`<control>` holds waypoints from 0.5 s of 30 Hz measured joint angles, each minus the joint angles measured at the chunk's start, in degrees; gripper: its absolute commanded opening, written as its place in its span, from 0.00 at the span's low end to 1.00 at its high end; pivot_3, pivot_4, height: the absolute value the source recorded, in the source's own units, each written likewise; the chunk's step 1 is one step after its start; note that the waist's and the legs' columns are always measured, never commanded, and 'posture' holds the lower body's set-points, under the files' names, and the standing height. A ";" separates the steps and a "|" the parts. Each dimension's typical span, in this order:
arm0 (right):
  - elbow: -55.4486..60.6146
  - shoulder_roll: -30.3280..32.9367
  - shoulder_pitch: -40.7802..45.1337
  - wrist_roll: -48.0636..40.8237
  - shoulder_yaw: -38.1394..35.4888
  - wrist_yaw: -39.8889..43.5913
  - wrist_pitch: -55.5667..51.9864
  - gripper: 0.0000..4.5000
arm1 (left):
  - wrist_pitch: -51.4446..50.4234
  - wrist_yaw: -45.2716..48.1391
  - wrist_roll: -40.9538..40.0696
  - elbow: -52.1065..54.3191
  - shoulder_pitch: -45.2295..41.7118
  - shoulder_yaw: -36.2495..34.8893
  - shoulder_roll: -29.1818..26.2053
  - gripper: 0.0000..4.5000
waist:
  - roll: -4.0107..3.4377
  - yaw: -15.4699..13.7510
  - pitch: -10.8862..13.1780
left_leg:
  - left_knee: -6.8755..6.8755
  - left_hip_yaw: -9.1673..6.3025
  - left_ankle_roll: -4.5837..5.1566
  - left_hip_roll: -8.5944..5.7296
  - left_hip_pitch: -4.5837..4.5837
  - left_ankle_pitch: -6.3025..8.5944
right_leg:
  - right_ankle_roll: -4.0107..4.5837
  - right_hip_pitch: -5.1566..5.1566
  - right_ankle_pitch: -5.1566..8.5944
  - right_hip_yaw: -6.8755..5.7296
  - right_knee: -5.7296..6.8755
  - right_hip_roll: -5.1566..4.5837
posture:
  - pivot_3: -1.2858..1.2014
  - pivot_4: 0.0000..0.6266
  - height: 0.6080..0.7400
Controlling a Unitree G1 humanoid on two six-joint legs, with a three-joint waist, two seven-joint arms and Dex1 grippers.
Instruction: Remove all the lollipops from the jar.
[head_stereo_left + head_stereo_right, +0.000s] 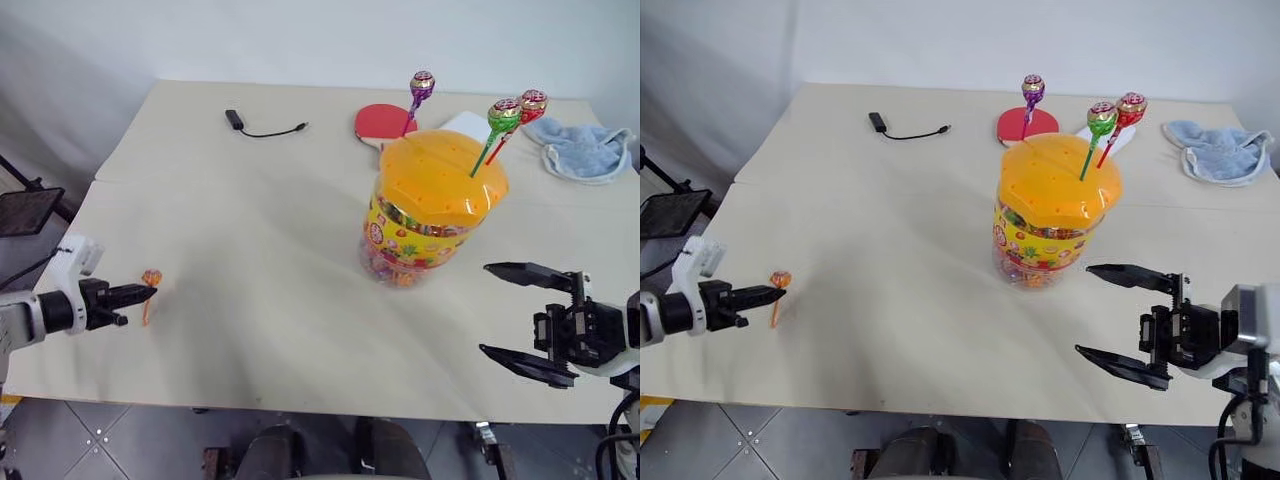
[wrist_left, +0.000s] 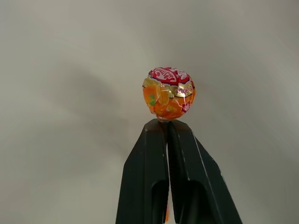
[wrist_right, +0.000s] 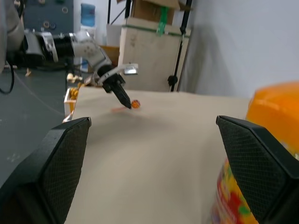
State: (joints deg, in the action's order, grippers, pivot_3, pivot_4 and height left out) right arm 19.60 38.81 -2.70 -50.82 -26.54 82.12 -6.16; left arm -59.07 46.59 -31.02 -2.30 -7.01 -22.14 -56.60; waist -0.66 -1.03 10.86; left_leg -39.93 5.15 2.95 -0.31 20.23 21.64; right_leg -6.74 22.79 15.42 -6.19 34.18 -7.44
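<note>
Pale tabletop point(image 1: 260, 220) against a white wall.

Progress — one of four lollipops is out: the orange lollipop point(image 1: 151, 277) is clamped by its stick just under the head in the left gripper point(image 1: 140, 293), low over the near left of the table. By my reading, three remain to pull.

Jar point(image 1: 430, 215) — right of centre; clear tub, yellow printed label, domed orange lid with small holes. Purple lollipop point(image 1: 421, 85) stands at its far side, green lollipop point(image 1: 503, 115) and red lollipop point(image 1: 533, 103) at its right.

Right gripper point(image 1: 520, 320) — jaws wide apart, empty, near right of the jar.

Far side: red paddle point(image 1: 380, 122), blue cloth point(image 1: 580, 148), black cable point(image 1: 262, 127).
</note>
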 measured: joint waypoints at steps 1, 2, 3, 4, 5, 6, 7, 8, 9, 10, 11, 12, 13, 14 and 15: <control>-0.88 0.07 0.16 0.16 0.09 0.63 0.08 1.00 | 0.45 -0.39 -0.04 0.51 1.28 -0.68 0.19 0.01 | -0.02 0.08 -0.01 | 0.00 -0.01 -0.01 0.04 -0.02 0.00 | 0.07 0.01 0.04 -0.04 0.04 0.02 | 0.52 0.24 1.00; -1.50 0.22 0.47 0.24 0.14 1.03 0.14 1.00 | 0.51 -0.97 0.12 1.18 1.83 -0.82 0.20 0.01 | -0.07 0.18 -0.01 | 0.01 0.00 -0.04 0.04 -0.05 0.02 | 0.09 0.01 0.05 -0.04 0.03 0.01 | 0.52 0.24 1.00; -1.98 0.40 0.80 0.33 0.16 1.36 0.22 1.00 | 0.51 -1.57 0.22 1.77 2.32 -0.92 0.23 0.13 | -0.18 0.40 -0.01 | 0.01 0.01 -0.11 0.04 -0.06 0.05 | 0.10 0.02 0.06 -0.03 0.03 0.01 | 0.52 0.24 1.00; -2.11 0.54 1.00 0.50 0.20 1.73 0.40 1.00 | 0.52 -1.85 0.24 2.12 2.70 -0.96 0.30 0.17 | -0.31 0.59 -0.04 | 0.02 0.03 -0.12 0.04 -0.07 0.05 | 0.11 0.04 0.06 -0.01 0.04 0.01 | 0.52 0.24 1.00; -2.24 0.65 1.17 0.64 0.27 2.27 0.79 1.00 | 0.51 -2.06 0.23 2.73 2.86 -1.00 0.47 0.22 | -0.39 0.77 -0.09 | 0.03 0.03 -0.12 0.05 -0.09 0.05 | 0.12 0.04 0.07 -0.01 0.03 0.01 | 0.52 0.24 1.00; -2.36 0.77 1.20 0.68 0.27 2.53 1.00 1.00 | 0.50 -2.13 0.22 3.06 2.95 -1.02 0.70 0.29 | -0.47 0.88 -0.14 | 0.04 0.04 -0.14 0.05 -0.11 0.05 | 0.12 0.04 0.07 0.00 0.04 0.00 | 0.52 0.24 1.00; -2.66 0.83 1.21 0.70 0.27 2.88 1.18 1.00 | 0.52 -2.20 0.21 3.49 3.04 -1.05 1.01 0.36 | -0.53 0.95 -0.17 | 0.04 0.05 -0.14 0.05 -0.12 0.05 | 0.12 0.04 0.07 0.00 0.06 0.00 | 0.52 0.24 1.00; -3.29 0.85 1.21 0.73 0.27 3.20 1.26 1.00 | 0.74 -2.18 0.15 3.64 3.04 -1.05 1.34 0.42 | -0.55 0.98 -0.19 | 0.03 0.06 -0.15 0.05 -0.13 0.04 | 0.13 0.04 0.07 0.02 0.10 -0.01 | 0.52 0.24 1.00; -3.76 0.85 1.21 0.80 0.27 3.37 1.31 1.00 | 1.04 -2.07 0.09 3.65 3.08 -1.04 1.51 0.48 | -0.56 1.01 -0.19 | 0.03 0.06 -0.16 0.05 -0.14 0.03 | 0.13 0.04 0.07 0.02 0.12 -0.01 | 0.52 0.24 1.00; -4.23 0.86 1.18 0.83 0.26 3.49 1.48 1.00 | 1.47 -1.75 0.06 3.58 3.22 -1.02 1.49 0.55 | -0.56 1.00 -0.19 | 0.03 0.06 -0.17 0.05 -0.14 0.03 | 0.14 0.05 0.08 0.02 0.14 -0.02 | 0.52 0.24 1.00; -4.52 0.85 0.99 0.81 0.07 3.51 1.76 1.00 | 2.21 -1.07 0.05 3.25 3.31 -1.04 1.35 0.62 | -0.56 0.99 -0.19 | 0.03 0.06 -0.18 0.05 -0.15 0.03 | 0.16 0.07 0.09 0.03 0.17 -0.03 | 0.52 0.24 1.00; -4.72 0.82 0.46 0.63 -0.65 3.27 1.97 1.00 | 3.61 0.40 0.05 1.80 3.30 -1.07 0.68 0.69 | -0.56 1.00 -0.19 | 0.03 0.07 -0.19 0.05 -0.12 0.03 | 0.20 0.14 0.11 0.03 0.24 -0.03 | 0.52 0.24 1.00; -5.05 0.80 -0.17 0.41 -1.63 3.07 2.14 1.00 | 4.88 1.48 0.10 0.01 3.31 -1.45 -0.29 0.76 | -0.55 1.02 -0.19 | 0.04 0.09 -0.21 0.05 -0.08 0.03 | 0.25 0.26 0.14 0.05 0.30 -0.04 | 0.52 0.24 1.00; -5.21 0.61 -1.00 -0.09 -2.97 2.25 2.12 1.00 | 6.55 2.62 0.47 -2.24 3.09 -1.84 -1.20 0.82 | -0.54 1.03 -0.19 | 0.04 0.10 -0.21 0.05 -0.01 0.03 | 0.28 0.38 0.15 0.05 0.37 -0.04 | 0.52 0.24 1.00; -5.30 0.19 -1.80 -0.64 -4.58 1.27 2.07 1.00 | 8.17 4.04 0.82 -4.29 2.78 -2.41 -2.06 0.82 | -0.53 1.04 -0.18 | 0.04 0.13 -0.20 0.05 0.07 0.02 | 0.29 0.52 0.16 0.06 0.45 -0.04 | 0.52 0.24 1.00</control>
State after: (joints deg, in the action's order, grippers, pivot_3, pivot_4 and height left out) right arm 14.30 39.00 -4.51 -51.47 -31.12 83.39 -4.09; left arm -50.91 50.63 -30.20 -6.59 -4.23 -24.55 -58.66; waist -1.19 0.01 10.68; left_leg -39.90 5.29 2.75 -0.26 20.30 21.66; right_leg -6.46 23.31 15.57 -6.12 34.63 -7.48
